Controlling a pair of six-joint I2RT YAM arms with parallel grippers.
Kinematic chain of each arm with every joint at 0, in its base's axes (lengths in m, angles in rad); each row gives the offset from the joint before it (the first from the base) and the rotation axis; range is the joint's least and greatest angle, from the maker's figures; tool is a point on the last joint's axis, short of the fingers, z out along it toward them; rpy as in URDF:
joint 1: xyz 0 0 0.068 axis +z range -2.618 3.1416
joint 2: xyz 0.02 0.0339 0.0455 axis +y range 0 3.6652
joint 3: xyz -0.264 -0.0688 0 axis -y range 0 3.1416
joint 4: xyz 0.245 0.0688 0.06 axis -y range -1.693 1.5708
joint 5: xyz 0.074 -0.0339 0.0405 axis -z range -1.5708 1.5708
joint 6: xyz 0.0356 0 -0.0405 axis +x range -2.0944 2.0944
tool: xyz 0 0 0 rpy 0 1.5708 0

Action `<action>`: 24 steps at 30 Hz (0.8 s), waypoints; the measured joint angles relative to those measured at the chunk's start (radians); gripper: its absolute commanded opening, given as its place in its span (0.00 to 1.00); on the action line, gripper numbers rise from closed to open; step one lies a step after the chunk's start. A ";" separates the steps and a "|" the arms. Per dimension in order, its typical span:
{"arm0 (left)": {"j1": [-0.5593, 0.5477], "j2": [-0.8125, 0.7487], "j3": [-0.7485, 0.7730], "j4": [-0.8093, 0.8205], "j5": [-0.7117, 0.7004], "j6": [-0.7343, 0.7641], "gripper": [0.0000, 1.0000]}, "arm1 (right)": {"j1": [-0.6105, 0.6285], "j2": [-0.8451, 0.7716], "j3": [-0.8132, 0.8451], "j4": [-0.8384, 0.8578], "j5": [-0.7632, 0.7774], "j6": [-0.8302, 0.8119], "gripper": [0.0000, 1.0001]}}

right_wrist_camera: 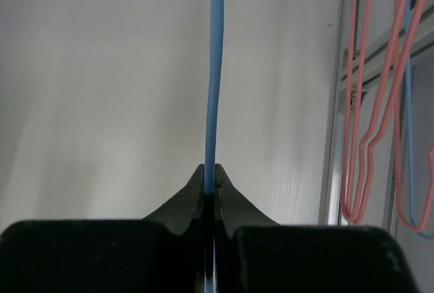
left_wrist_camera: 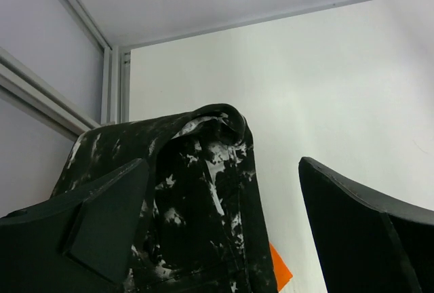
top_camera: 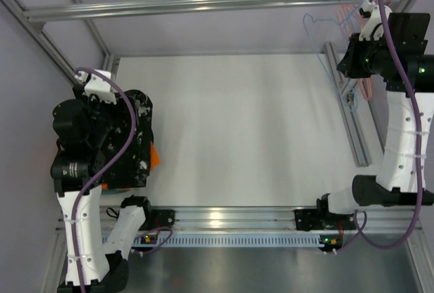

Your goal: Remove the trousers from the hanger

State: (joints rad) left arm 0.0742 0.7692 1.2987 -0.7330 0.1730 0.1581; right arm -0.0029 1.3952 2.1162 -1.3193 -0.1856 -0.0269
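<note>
The trousers, black with white speckles, lie in a heap at the table's left side. They rest apart from the hanger. My left gripper hangs just over them, open, its fingers spread wide to either side of the cloth and not pinching it. In the top view the left wrist covers most of the heap. The hanger, a thin light blue wire, is at the far right. My right gripper is shut on its wire, which runs straight up from the fingertips.
An orange garment pokes out from under the trousers. Pink wire hangers and another blue wire hang from the right end of the overhead rail. Aluminium rails run across the back and along the near edge.
</note>
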 measured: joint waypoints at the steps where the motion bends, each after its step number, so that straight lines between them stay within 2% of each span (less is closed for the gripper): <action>1: 0.000 -0.003 0.000 -0.006 0.007 -0.002 0.98 | -0.024 0.037 0.030 -0.006 -0.013 -0.004 0.00; 7: 0.000 -0.044 -0.006 -0.039 0.021 -0.003 0.98 | -0.096 0.139 0.098 0.006 -0.058 -0.031 0.00; 22: 0.000 -0.064 -0.019 -0.055 0.007 -0.012 0.98 | -0.099 0.257 0.108 0.022 -0.073 -0.120 0.00; 23: 0.000 -0.063 -0.019 -0.056 0.003 -0.016 0.98 | -0.099 0.256 0.100 0.026 -0.072 -0.123 0.03; 24: 0.000 -0.062 -0.019 -0.057 0.001 -0.018 0.98 | -0.100 0.255 0.089 0.033 -0.070 -0.127 0.11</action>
State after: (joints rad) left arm 0.0742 0.7074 1.2800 -0.7902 0.1741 0.1402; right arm -0.1024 1.6501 2.2055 -1.2861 -0.2558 -0.1539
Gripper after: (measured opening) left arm 0.983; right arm 0.023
